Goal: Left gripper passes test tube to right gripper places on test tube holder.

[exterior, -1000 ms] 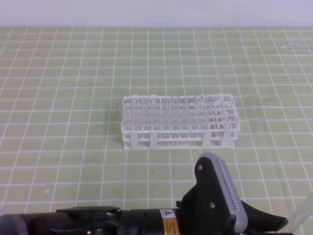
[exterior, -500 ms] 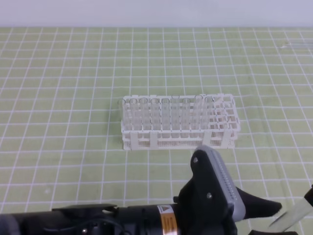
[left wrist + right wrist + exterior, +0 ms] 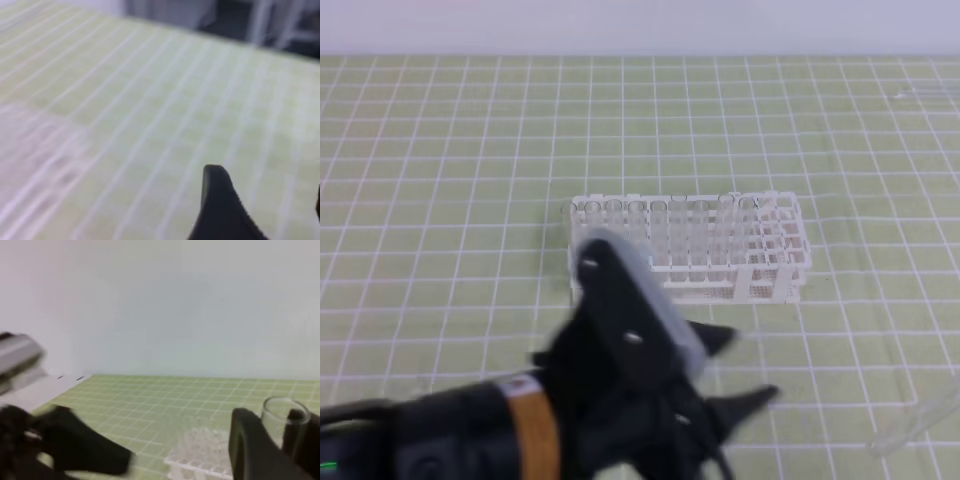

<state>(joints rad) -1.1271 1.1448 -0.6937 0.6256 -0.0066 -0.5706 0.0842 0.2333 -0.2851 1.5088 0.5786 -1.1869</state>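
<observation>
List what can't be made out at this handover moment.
- Right wrist: the right gripper hides the lower part of the test tube.
- Exterior high: the right gripper is outside the frame. The tube is faint at the right edge. The arm of the left gripper covers the left front of the test tube holder.
- Left wrist: motion-blurred, with one finger visible.

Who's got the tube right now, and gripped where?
The right gripper pinches the test tube just below its open rim. The left gripper is open and empty.
</observation>
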